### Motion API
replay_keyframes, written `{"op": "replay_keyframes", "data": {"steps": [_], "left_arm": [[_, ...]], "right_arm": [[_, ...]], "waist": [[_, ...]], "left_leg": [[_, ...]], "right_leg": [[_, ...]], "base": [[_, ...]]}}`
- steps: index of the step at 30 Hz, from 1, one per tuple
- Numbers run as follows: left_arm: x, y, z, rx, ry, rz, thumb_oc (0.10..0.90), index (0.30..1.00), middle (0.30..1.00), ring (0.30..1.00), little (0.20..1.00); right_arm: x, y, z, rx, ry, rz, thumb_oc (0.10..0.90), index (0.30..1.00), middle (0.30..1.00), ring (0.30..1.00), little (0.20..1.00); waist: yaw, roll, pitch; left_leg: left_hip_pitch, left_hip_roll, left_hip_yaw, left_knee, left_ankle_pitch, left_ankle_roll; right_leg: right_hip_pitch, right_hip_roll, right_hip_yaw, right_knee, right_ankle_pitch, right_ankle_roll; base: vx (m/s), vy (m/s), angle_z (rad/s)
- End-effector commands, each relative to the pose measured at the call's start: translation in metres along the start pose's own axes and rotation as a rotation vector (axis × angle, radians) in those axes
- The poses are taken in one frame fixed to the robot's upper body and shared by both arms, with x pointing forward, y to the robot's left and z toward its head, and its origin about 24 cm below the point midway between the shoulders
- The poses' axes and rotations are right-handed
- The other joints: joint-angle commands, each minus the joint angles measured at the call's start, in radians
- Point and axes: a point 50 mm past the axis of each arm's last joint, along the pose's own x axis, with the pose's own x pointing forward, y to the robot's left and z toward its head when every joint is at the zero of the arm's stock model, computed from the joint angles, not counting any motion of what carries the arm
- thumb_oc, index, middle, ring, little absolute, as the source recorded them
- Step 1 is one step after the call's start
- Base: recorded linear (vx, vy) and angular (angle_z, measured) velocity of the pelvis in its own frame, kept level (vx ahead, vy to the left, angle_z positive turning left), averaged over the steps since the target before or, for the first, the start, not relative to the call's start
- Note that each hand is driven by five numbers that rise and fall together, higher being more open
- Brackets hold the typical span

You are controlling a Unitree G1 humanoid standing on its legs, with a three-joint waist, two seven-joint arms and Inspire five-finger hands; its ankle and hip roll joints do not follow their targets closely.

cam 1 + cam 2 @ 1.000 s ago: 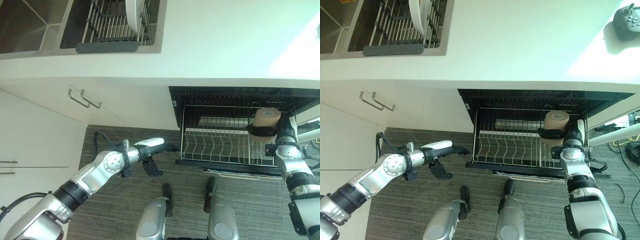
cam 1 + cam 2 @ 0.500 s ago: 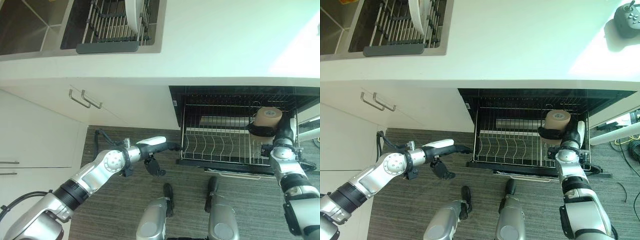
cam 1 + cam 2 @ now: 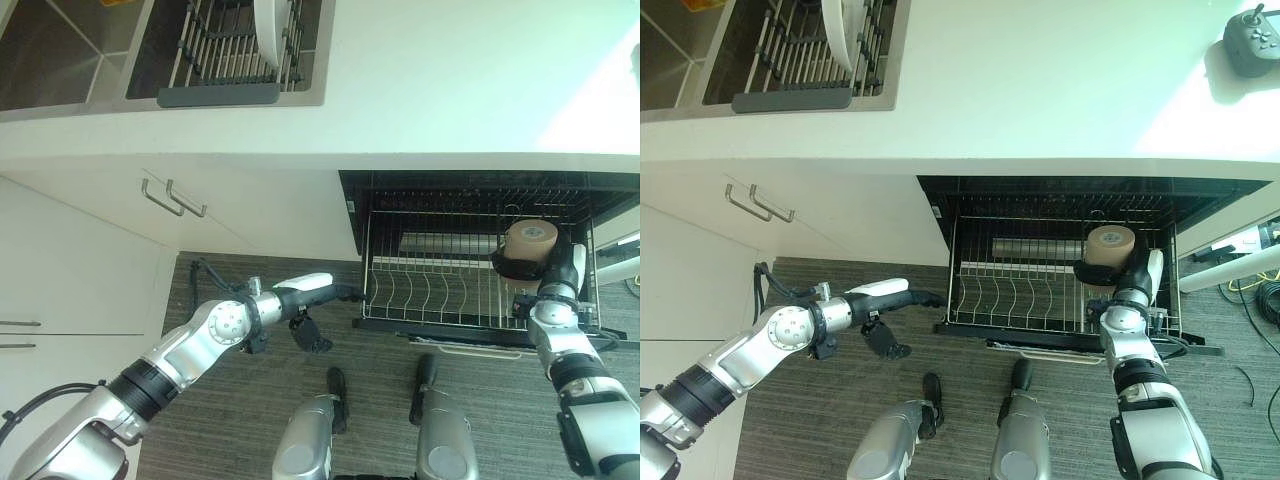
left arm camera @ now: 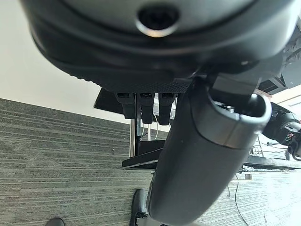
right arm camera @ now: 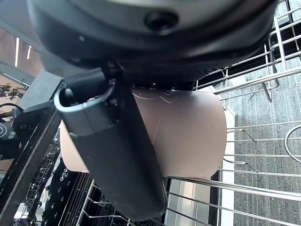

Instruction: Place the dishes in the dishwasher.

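My right hand (image 3: 1118, 272) letting go of tan ceramic cup (image 3: 1110, 245), now lower over wire dishwasher rack (image 3: 1020, 290), right of frame. Left hand (image 3: 902, 298) relaxed.

No legible text

No word, number, label or sign can be read on the cup (image 5: 188, 132), the dishwasher rack (image 3: 440, 290) or the countertop (image 3: 1040, 90).

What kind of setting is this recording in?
Most likely a kitchen: a white countertop with a sink holding a dish rack, and below it a pulled-out dishwasher rack beside cabinets.
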Motion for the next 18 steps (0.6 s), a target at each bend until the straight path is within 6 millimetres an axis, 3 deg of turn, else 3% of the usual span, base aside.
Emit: {"op": "replay_keyframes", "data": {"steps": [1,5,7,8,10,12,14,18], "left_arm": [[-0.002,0.012,0.027,0.046,-0.145,0.068,0.800,0.900,0.900,0.900,0.900],[-0.002,0.008,0.025,0.036,-0.136,0.072,0.800,0.900,0.900,0.900,0.900],[-0.002,0.006,0.024,0.023,-0.133,0.078,0.800,0.900,0.900,0.900,0.900],[-0.001,0.003,0.024,0.015,-0.131,0.084,0.800,0.900,0.900,0.900,0.900],[0.001,-0.002,0.023,0.004,-0.132,0.093,0.800,0.900,0.900,0.900,0.900],[0.002,-0.006,0.023,-0.004,-0.132,0.099,0.800,0.900,0.900,0.900,0.900],[0.000,-0.011,0.021,-0.030,-0.133,0.112,0.800,0.900,0.900,0.900,0.900],[-0.002,-0.009,0.018,-0.036,-0.128,0.114,0.800,0.900,0.900,0.900,0.900]], "right_arm": [[-0.008,-0.021,-0.032,0.034,0.092,-0.130,0.800,0.900,0.900,0.900,0.900],[-0.010,-0.025,-0.023,0.021,0.025,-0.233,0.800,0.900,0.900,0.900,0.900],[-0.011,-0.029,-0.017,-0.023,-0.060,-0.253,0.800,0.900,0.900,0.900,0.900],[-0.014,-0.028,-0.005,-0.079,-0.174,-0.301,0.800,0.900,0.900,0.900,0.900],[-0.019,-0.027,-0.002,-0.077,-0.196,-0.335,0.800,0.900,0.900,0.900,0.900],[-0.023,-0.029,-0.012,-0.027,-0.148,-0.339,0.800,0.900,0.900,0.900,0.900],[-0.033,-0.030,-0.035,0.042,-0.081,-0.337,0.800,0.900,0.900,0.900,0.900],[-0.040,-0.027,-0.048,0.093,-0.024,-0.321,0.800,0.900,0.900,0.900,0.900]], "waist": [[-0.011,0.005,-0.043],[-0.019,0.007,-0.044],[-0.024,0.010,-0.046],[-0.029,0.012,-0.047],[-0.038,0.016,-0.047],[-0.045,0.021,-0.049],[-0.055,0.035,-0.056],[-0.061,0.038,-0.059]], "left_leg": [[-0.042,0.076,0.061,0.024,-0.050,0.018],[-0.041,0.077,0.066,0.024,-0.052,0.018],[-0.039,0.077,0.066,0.024,-0.054,0.019],[-0.039,0.076,0.068,0.024,-0.055,0.019],[-0.040,0.075,0.071,0.024,-0.057,0.020],[-0.039,0.074,0.073,0.024,-0.060,0.022],[-0.028,0.070,0.082,0.024,-0.066,0.026],[-0.026,0.071,0.090,0.024,-0.069,0.026]], "right_leg": [[-0.001,-0.027,0.097,0.069,-0.154,0.060],[-0.003,-0.026,0.099,0.069,-0.154,0.059],[-0.001,-0.024,0.099,0.069,-0.158,0.060],[-0.003,-0.025,0.106,0.069,-0.158,0.059],[-0.006,-0.026,0.110,0.069,-0.160,0.060],[-0.007,-0.026,0.112,0.069,-0.162,0.060],[-0.001,-0.032,0.112,0.069,-0.167,0.061],[-0.001,-0.036,0.110,0.069,-0.167,0.063]], "base": [[0.00,0.000,0.00],[0.00,0.000,0.00],[0.01,0.023,0.00],[0.01,0.062,-0.01],[0.00,0.073,-0.05],[0.00,0.068,-0.13],[0.02,0.090,-0.15],[0.00,0.014,-0.02]]}}
